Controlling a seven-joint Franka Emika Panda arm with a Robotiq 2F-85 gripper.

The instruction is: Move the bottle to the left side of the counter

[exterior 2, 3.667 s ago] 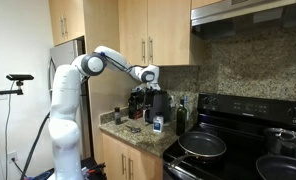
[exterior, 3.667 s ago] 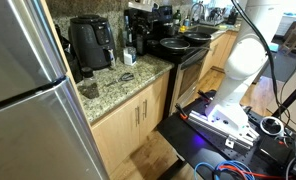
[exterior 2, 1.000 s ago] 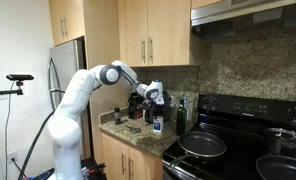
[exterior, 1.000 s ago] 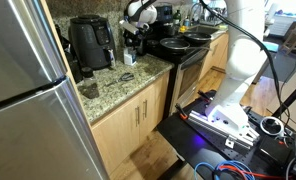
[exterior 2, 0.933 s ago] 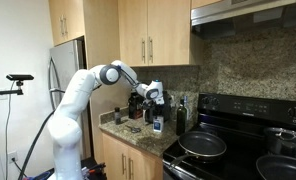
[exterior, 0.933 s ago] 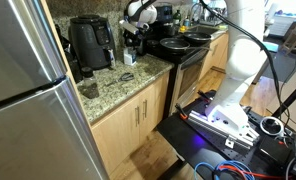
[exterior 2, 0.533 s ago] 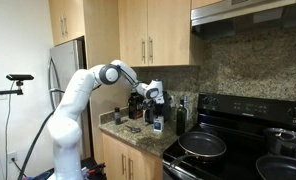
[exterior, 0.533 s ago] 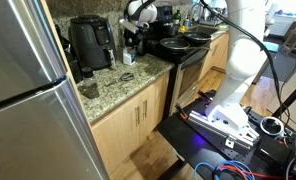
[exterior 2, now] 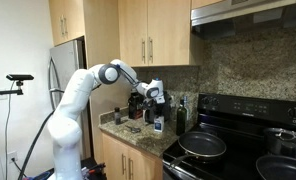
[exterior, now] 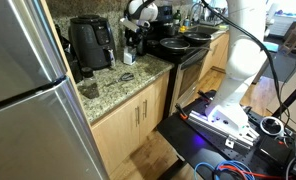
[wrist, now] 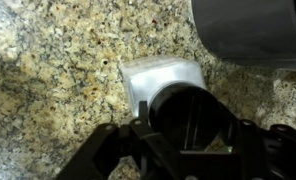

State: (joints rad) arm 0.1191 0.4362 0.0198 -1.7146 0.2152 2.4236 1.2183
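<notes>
Straddling, seemingly, the bottle on the counter, the gripper now grips it.

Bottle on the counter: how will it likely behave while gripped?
The bottle looks small beside the air fryer, so probably light. Standing upright and narrow, it may tip if nudged. Its squarish white shoulders in the wrist view suggest it won't roll.
</notes>
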